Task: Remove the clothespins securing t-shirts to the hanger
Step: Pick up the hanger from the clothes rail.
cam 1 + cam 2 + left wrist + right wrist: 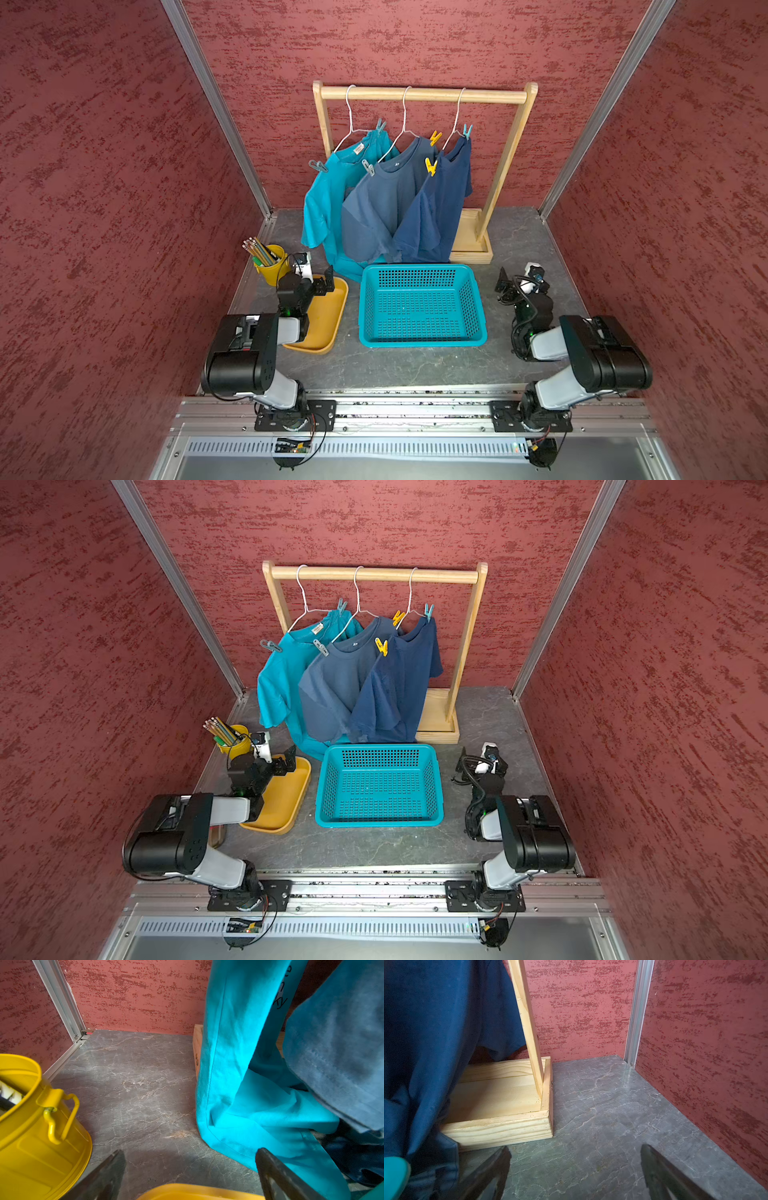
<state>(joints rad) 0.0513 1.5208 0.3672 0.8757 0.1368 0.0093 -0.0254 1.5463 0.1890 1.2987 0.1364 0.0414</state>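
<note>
The six clothespins (431,166) sit high at the far centre, clamping the shoulders of three t-shirts (382,195) to wire hangers (405,120). The left gripper (190,1153) and right gripper (576,1148) hang low over the table, fingers spread wide and empty. The pins are probably light, rigid and spring-loaded: squeeze the free tail ends, because soft cloth and swinging hangers give no support.

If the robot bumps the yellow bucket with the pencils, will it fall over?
Maybe. The bucket looks like thin metal, so it is probably light. The pencils lean out one side, so it could tip that way.
</note>
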